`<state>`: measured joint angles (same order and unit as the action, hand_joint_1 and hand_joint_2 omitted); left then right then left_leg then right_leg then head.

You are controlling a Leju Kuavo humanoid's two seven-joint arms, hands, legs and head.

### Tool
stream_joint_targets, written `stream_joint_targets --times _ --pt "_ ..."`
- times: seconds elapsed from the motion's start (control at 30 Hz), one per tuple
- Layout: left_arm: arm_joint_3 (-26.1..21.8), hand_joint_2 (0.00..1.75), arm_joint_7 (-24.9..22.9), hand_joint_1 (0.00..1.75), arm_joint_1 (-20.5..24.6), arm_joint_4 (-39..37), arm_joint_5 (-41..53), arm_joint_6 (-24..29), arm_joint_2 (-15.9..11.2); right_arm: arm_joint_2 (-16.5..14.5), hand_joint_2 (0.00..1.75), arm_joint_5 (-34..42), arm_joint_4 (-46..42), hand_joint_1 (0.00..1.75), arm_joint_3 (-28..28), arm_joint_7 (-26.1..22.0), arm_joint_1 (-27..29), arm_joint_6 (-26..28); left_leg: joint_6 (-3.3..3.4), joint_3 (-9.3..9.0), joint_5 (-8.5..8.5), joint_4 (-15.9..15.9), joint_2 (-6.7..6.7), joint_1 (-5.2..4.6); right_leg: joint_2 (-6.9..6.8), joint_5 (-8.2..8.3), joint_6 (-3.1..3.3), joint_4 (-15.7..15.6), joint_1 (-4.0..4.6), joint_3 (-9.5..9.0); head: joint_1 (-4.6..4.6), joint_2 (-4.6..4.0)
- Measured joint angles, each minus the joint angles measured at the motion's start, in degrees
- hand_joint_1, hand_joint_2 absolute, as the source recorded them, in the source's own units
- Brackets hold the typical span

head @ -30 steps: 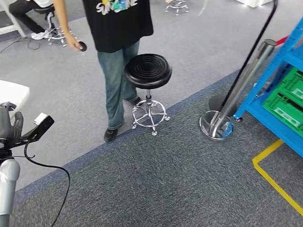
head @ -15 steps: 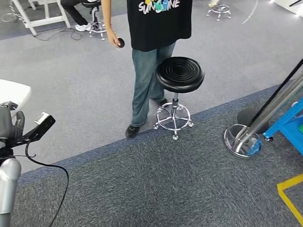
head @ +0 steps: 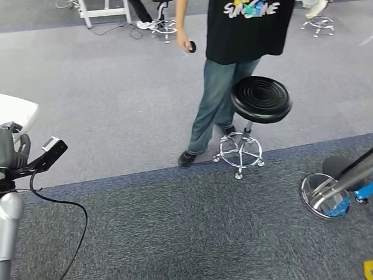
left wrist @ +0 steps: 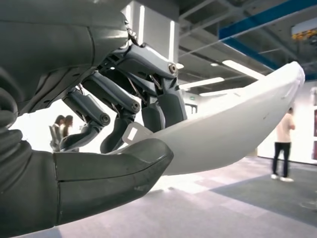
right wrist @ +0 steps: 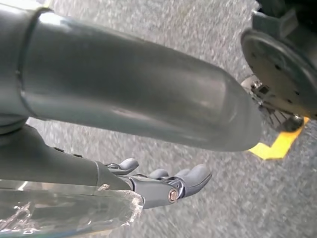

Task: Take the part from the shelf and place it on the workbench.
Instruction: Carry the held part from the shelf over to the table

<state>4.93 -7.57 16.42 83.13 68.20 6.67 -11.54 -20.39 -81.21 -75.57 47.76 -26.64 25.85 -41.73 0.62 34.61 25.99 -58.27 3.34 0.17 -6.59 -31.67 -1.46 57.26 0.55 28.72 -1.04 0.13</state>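
The left hand (left wrist: 112, 124) holds the white part (left wrist: 232, 129), a long curved piece: its fingers (left wrist: 97, 106) are curled over the part and the thick thumb lies under it. In the head view the same part (head: 15, 111) appears at the left edge, raised above the grey carpet floor (head: 176, 221) and next to the left hand (head: 11, 153). The right hand (right wrist: 164, 183) hangs over the floor with its fingers (right wrist: 194, 174) stretched out and grasping nothing. A person (head: 237, 52) in a black shirt and jeans stands just beside a black round stool (head: 260, 100). A chrome post base (head: 324, 195) rests on the darker carpet at the right.
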Motion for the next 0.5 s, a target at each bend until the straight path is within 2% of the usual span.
stream_joint_targets --times 0.03,0.1,0.13,0.17,0.2,0.23,0.27,0.33,0.37,0.4,0.47,0.5 --pt "0.01 1.75 0.11 1.75 0.23 -0.17 -0.08 0.07 -0.07 -0.01 0.0 -0.44 0.45 0.0 0.25 -0.11 -0.44 0.44 0.41 -0.02 -0.11 0.1 -0.72 0.09 1.39 -1.11 -0.23 1.65 -0.17 0.74 0.1 0.0" --pt "0.14 1.75 0.36 1.75 0.7 -0.5 -0.16 0.19 -0.07 -0.02 0.0 -1.8 1.3 0.0 0.77 -0.64 -0.97 0.94 1.0 -0.01 -0.21 0.15 -2.19 0.12 4.98 -4.55 -0.41 8.63 -0.38 4.1 0.39 0.0" --pt "0.23 1.75 0.48 1.75 0.82 -0.71 -0.16 0.21 -0.03 -0.02 0.0 -2.77 1.65 0.0 1.03 -1.06 -1.04 1.02 1.17 0.0 -0.22 0.14 -3.05 0.05 5.95 -6.19 -0.37 13.01 -0.41 6.42 0.45 0.0" --pt "0.32 1.75 0.58 1.75 0.85 -0.92 -0.16 0.21 -0.02 -0.02 0.0 -3.83 1.89 0.0 1.25 -1.5 -1.06 1.04 1.24 0.0 -0.24 0.13 -3.96 -0.04 6.37 -6.96 -0.28 16.24 -0.4 8.38 0.49 0.0" --pt "0.38 1.75 0.64 1.75 0.85 -1.13 -0.15 0.21 -0.01 -0.02 0.0 -4.87 2.08 0.0 1.5 -1.94 -1.11 1.04 1.26 -0.02 -0.24 0.12 -4.82 -0.13 6.55 -6.6 -0.13 17.49 -0.38 9.51 0.5 0.0" --pt "0.4 1.75 0.67 1.75 0.86 -1.36 -0.14 0.22 0.01 -0.02 0.0 -5.92 2.26 0.0 1.86 -2.39 -1.22 1.06 1.27 -0.08 -0.25 0.11 -5.72 -0.2 6.74 -5.09 0.08 16.48 -0.36 9.58 0.5 0.0" --pt "0.42 1.75 0.68 1.75 0.91 -1.57 -0.13 0.25 0.0 -0.02 0.0 -6.71 2.39 0.0 2.26 -2.77 -1.38 1.12 1.26 -0.17 -0.26 0.1 -6.57 -0.24 7.21 -2.64 0.35 13.07 -0.34 8.39 0.5 0.0" --pt "0.45 1.75 0.7 1.75 1.1 -1.94 -0.08 0.34 0.0 -0.02 0.0 -7.7 2.63 0.0 3.05 -3.3 -1.75 1.26 1.11 -0.22 -0.28 0.01 -8.07 -0.26 9.92 1.47 0.89 4.72 -0.49 4.97 0.48 0.0" --pt "0.48 1.75 0.72 1.75 1.23 -2.13 -0.04 0.43 0.0 -0.02 0.0 -7.94 2.74 0.0 3.38 -3.49 -1.86 1.29 0.87 -0.08 -0.35 -0.03 -8.78 -0.18 11.08 2.43 1.02 1.96 -0.53 3.65 0.48 0.0" --pt "0.51 1.75 0.74 1.75 1.36 -2.3 -0.02 0.52 -0.02 -0.02 0.0 -8.1 2.83 0.0 3.62 -3.64 -1.9 1.18 0.53 0.13 -0.48 -0.04 -9.46 -0.04 11.79 2.58 1.12 0.74 -0.51 3.03 0.48 0.0" --pt "0.58 1.75 0.75 1.75 1.49 -2.57 0.02 0.65 -0.16 0.05 0.0 -8.24 2.96 0.0 3.84 -3.79 -1.86 0.78 -0.3 0.54 -0.87 0.13 -10.77 0.29 10.84 2.76 1.39 0.26 -0.38 2.58 0.48 0.0" --pt "0.62 1.75 0.75 1.75 1.53 -2.66 0.02 0.67 -0.28 0.1 0.0 -8.25 2.97 0.0 3.85 -3.77 -1.84 0.58 -0.6 0.72 -0.75 -0.02 -10.21 0.29 10.11 3.02 1.67 -0.08 -0.39 2.44 0.42 0.0"
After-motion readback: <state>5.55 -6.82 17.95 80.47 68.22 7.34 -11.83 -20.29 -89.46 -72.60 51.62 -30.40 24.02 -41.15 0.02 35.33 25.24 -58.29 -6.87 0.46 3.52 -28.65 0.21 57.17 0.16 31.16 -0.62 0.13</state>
